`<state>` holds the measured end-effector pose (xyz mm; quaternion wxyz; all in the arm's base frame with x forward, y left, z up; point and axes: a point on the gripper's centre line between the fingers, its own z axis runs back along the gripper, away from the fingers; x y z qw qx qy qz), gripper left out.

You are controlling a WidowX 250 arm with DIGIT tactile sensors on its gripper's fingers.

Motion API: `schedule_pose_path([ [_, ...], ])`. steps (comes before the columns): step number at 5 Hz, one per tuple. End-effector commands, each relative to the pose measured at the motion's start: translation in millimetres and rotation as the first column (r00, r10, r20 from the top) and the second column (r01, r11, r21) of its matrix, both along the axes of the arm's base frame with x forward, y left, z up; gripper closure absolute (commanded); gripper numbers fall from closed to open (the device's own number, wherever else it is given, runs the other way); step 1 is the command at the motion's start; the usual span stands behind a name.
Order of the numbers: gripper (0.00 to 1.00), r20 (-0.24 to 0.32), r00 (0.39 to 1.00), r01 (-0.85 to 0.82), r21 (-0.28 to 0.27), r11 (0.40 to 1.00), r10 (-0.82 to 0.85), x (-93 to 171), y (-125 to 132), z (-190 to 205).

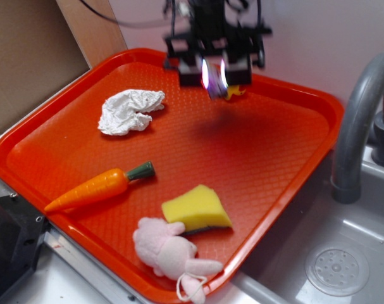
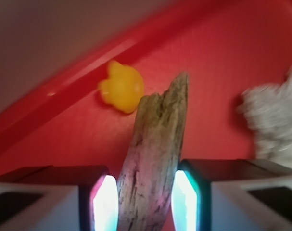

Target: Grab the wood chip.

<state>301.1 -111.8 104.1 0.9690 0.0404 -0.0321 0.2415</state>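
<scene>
The wood chip [image 2: 155, 159], a rough grey-brown sliver with a jagged tip, stands between my gripper's [image 2: 146, 204] two glowing pads, which press on its sides. In the exterior view the gripper [image 1: 214, 77] hangs over the far edge of the orange tray [image 1: 293, 183], shut on the chip. Only the chip's dark end [image 1: 216, 92] pokes out below the fingers. A shadow lies on the tray under it.
A small yellow toy [image 2: 121, 89] lies just beyond the chip by the tray's far rim. On the tray are a crumpled white cloth [image 1: 130, 109], a toy carrot [image 1: 97, 187], a yellow sponge wedge [image 1: 197, 209] and a pink plush [image 1: 169, 250]. A grey faucet [image 1: 359, 120] and sink [image 1: 337, 266] stand to the right.
</scene>
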Motion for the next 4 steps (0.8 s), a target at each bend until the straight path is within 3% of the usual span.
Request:
schedule_pose_path([
  [1, 1.00, -0.006, 0.903, 0.428, -0.062, 0.902, -0.429, -56, 14, 59],
  [2, 1.00, 0.026, 0.865, 0.500, 0.040, 0.865, -0.502, -67, 29, 97],
  [3, 1.00, 0.120, 0.861, 0.477, 0.148, 0.866, -0.495, -63, 38, 126],
  [4, 1.00, 0.075, 0.890, 0.436, 0.153, 0.887, -0.450, -55, 50, 116],
])
